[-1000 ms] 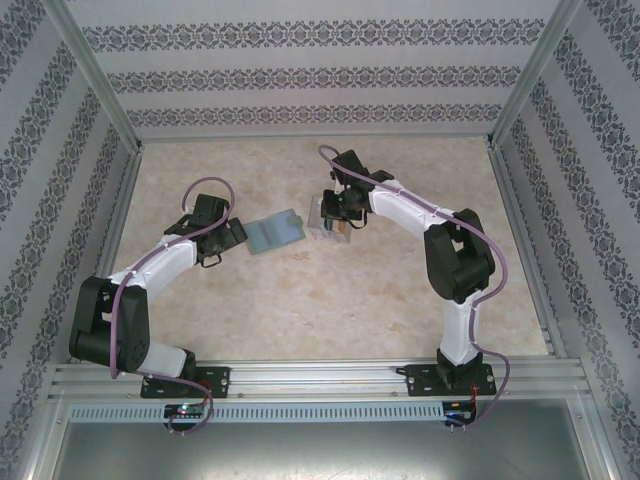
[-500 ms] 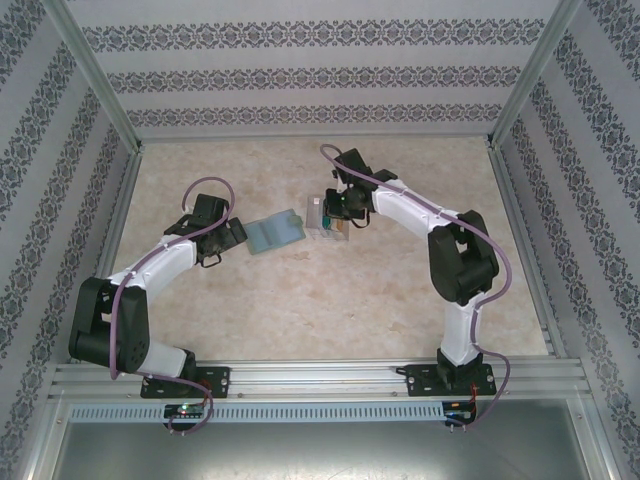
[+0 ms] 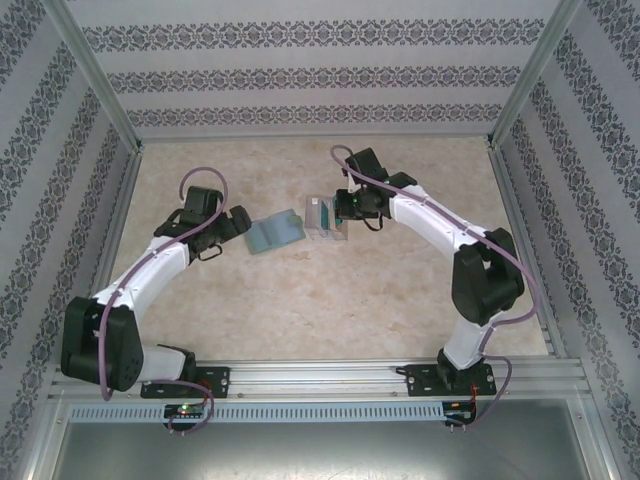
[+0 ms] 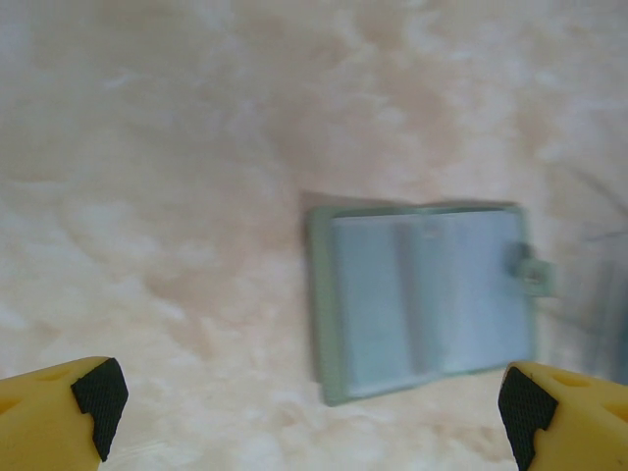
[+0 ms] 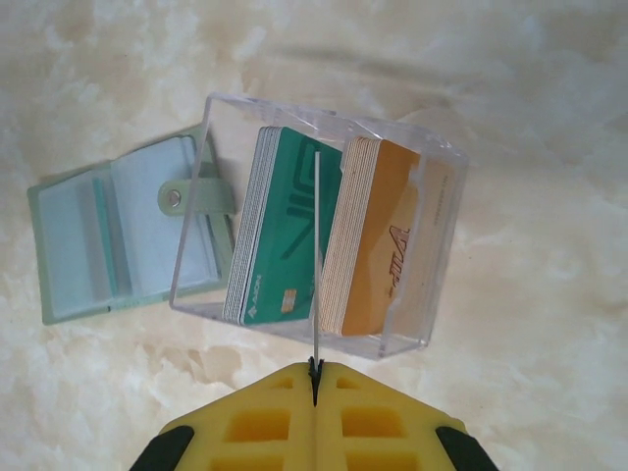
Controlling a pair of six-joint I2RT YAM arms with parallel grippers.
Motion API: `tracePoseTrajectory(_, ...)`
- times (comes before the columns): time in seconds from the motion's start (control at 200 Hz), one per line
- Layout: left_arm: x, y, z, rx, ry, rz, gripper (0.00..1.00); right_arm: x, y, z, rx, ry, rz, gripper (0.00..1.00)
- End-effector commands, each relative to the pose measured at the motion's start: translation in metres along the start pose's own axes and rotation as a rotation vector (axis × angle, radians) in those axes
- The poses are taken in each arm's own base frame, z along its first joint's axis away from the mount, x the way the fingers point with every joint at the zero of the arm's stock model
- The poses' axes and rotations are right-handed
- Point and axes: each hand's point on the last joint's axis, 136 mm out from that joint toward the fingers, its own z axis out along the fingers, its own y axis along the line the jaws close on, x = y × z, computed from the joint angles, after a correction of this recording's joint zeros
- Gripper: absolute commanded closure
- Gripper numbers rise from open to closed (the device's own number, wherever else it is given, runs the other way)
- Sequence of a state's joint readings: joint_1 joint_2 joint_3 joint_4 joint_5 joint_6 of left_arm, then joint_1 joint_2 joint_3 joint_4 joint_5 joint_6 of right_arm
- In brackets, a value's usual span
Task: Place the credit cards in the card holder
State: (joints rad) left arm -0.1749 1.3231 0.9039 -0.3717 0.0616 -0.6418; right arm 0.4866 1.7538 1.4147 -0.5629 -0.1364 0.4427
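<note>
The grey-green card holder (image 3: 273, 231) lies open and flat on the table, its tab clasp (image 5: 186, 197) toward the clear box. In the left wrist view the card holder (image 4: 422, 294) lies just ahead of my open left gripper (image 4: 314, 424), slightly to the right, with nothing between the fingers. My right gripper (image 5: 314, 371) is shut on one thin card (image 5: 317, 255) seen edge-on, held above the clear box (image 5: 437, 211). A teal stack of cards (image 5: 285, 235) and an orange stack (image 5: 378, 245) stand in that box. The held card's colour is hidden.
The clear plastic box (image 3: 325, 218) sits right of the card holder, touching or nearly touching its clasp side. Metal frame rails (image 3: 300, 372) and patterned walls ring the marbled tabletop (image 3: 300, 300). Bare table lies in front of both arms.
My right gripper has drawn back to the right from the clear box, holding one card. The left arm has stretched slightly farther forward beside the card holder.
</note>
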Motion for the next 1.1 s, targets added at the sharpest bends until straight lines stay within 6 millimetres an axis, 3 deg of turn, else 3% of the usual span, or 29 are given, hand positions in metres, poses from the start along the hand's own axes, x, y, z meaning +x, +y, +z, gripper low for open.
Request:
tracePoseTrajectory(0.0, -0.013, -0.04, -0.019, 0.186, -0.014, 0.026, 0.01, -0.009, 0.009, -0.024, -0.058, -0.086, -0.077, 0.99)
tracePoseTrajectory(0.125, -0.017, -0.038, -0.017, 0.156, -0.009, 0.005, 0.01, -0.013, 0.036, -0.036, -0.182, -0.125, -0.143, 0.99)
tracePoseTrajectory(0.23, -0.012, -0.016, -0.002, 0.032, 0.015, -0.019, 0.01, -0.014, 0.056, -0.037, -0.269, -0.123, -0.175, 1.0)
tracePoseTrajectory(0.38, -0.005, -0.007, 0.028, -0.022, 0.046, -0.053, 0.1, -0.013, 0.08, -0.027, -0.386, -0.093, -0.185, 1.0)
tracePoseTrajectory(0.55, 0.006, 0.01, 0.065, -0.134, 0.113, -0.089, 0.07, -0.009, 0.096, 0.013, -0.417, -0.006, -0.159, 1.0)
tracePoseTrajectory(0.655, 0.018, 0.02, 0.078, -0.172, 0.139, -0.11, 0.06, -0.004, 0.113, 0.041, -0.42, 0.05, -0.17, 1.0)
tracePoseTrajectory(0.739, 0.023, 0.026, 0.079, -0.175, 0.151, -0.097, 0.04, -0.002, 0.124, 0.065, -0.432, 0.08, -0.202, 1.0)
tracePoseTrajectory(0.864, 0.025, 0.039, 0.074, -0.189, 0.146, -0.098, 0.02, -0.005, 0.124, 0.098, -0.397, 0.14, -0.216, 1.0)
tracePoseTrajectory(1.099, 0.026, 0.055, 0.068, -0.208, 0.163, -0.08, 0.01, -0.003, 0.117, 0.124, -0.373, 0.198, -0.181, 1.0)
